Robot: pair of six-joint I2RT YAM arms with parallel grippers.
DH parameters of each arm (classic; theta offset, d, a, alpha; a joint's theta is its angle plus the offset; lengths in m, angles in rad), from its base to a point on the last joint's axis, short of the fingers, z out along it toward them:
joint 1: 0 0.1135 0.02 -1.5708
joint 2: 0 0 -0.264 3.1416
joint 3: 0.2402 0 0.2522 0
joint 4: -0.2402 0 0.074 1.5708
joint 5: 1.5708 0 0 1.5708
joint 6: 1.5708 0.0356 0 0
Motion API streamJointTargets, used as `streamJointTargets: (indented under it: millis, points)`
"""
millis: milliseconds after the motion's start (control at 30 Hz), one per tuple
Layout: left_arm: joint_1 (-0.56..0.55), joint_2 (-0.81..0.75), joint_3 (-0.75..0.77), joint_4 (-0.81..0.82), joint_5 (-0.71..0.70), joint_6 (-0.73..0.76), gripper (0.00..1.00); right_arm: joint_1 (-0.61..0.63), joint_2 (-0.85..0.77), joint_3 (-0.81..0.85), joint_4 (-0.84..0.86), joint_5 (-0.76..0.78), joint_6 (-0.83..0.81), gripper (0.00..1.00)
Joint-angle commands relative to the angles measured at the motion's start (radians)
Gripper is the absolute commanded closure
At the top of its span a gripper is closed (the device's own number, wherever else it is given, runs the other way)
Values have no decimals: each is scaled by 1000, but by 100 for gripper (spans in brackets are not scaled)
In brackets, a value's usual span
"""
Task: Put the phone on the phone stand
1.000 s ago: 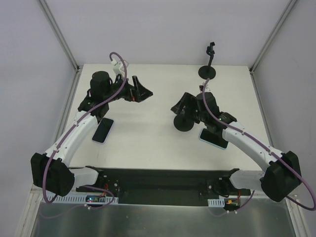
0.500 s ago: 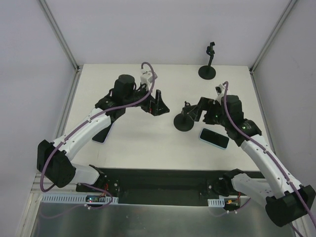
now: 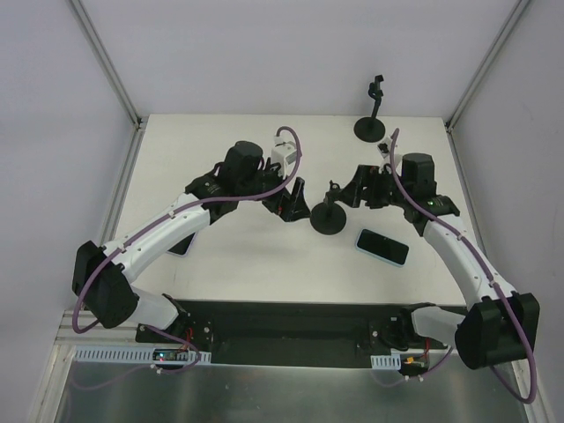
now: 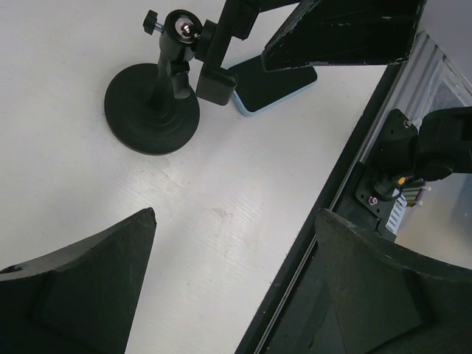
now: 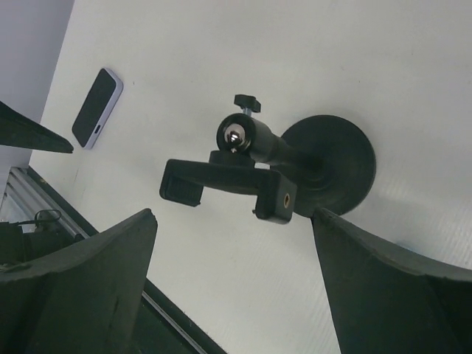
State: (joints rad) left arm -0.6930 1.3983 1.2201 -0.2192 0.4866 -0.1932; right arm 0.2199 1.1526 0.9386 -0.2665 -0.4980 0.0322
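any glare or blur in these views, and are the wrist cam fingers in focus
Top external: even soft light, faint shadows, everything sharp. Left wrist: small glint on the ball joint of the phone stand; left fingers dark and soft-edged up close. Right wrist: same glint on the stand; right fingers nearly black against the bright white table.

table (image 3: 247,256): white | phone stand (image 3: 328,218): round base between left gripper (image 3: 295,203) and right gripper (image 3: 357,189), touching neither | blue-edged phone (image 3: 382,247): flat, near right gripper | second phone (image 5: 96,108): flat, under left arm | second stand (image 3: 371,129): beyond right gripper
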Motion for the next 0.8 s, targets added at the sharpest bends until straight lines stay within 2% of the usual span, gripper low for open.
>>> streamJointTargets:
  millis: [0, 233, 367, 567, 633, 767]
  points:
    - [-2, -36, 38, 3, -40, 34, 11, 7, 35, 9, 161, -108, -35, 11]
    - [-2, -58, 44, -3, -39, 34, 11, 102, 18, -1, 138, -45, -84, 11]
    - [-2, -64, 47, -6, -39, 31, 11, 154, 4, -15, 127, 24, -35, 11]
    - [-2, -74, 48, -9, -36, 28, 10, 170, -4, -46, 113, 114, 81, 10]
    - [-3, -78, 50, -9, -34, 29, 10, 170, -13, -35, 92, 162, 84, 7]
    - [-2, -78, 52, -14, -34, 29, 10, 170, -16, -11, 66, 164, 74, 6]
